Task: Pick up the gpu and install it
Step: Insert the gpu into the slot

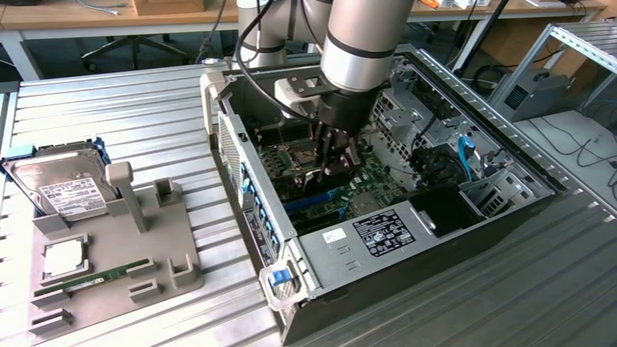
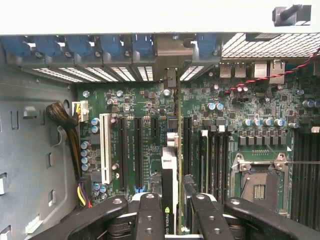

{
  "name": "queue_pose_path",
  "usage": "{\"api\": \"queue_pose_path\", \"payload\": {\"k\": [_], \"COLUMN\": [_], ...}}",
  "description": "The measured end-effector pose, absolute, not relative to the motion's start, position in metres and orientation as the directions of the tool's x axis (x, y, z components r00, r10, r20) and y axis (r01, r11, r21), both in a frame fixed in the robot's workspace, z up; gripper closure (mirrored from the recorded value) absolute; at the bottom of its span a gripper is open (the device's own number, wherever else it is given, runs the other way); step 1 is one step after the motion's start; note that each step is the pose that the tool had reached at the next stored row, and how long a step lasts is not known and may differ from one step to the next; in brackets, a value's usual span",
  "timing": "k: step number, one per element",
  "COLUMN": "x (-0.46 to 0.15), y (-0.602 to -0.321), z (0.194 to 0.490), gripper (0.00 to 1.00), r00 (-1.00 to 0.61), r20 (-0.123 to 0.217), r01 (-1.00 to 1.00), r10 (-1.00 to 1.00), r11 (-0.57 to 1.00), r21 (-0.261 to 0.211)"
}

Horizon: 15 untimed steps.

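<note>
gpu [image 2: 169, 162], thin black card, edge-on, clamped in gripper [image 2: 172, 186]

Ribbed metal table [image 1: 135, 108] carries two loads: grey parts holder [image 1: 164, 235] flat at exterior view's left, open computer case [image 1: 415, 289] lying beside it, toward exterior view's right

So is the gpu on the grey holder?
No, the gripper holds the gpu edge-on inside the computer case, by the motherboard slots.
</note>
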<state>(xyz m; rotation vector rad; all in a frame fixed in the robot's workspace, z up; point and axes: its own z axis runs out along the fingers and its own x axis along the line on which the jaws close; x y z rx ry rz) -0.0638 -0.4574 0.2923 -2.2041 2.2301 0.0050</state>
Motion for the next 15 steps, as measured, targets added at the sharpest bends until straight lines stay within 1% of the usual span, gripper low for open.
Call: {"api": "queue_pose_path", "payload": {"k": [15], "x": [-0.0687], "y": [-0.4574], "z": [0.2901], "gripper": [0.73], "r00": [-0.012], "r20": [-0.007], "r01": [-1.0], "r10": [-1.0], "r11": [0.012], "r21": [-0.02]}}
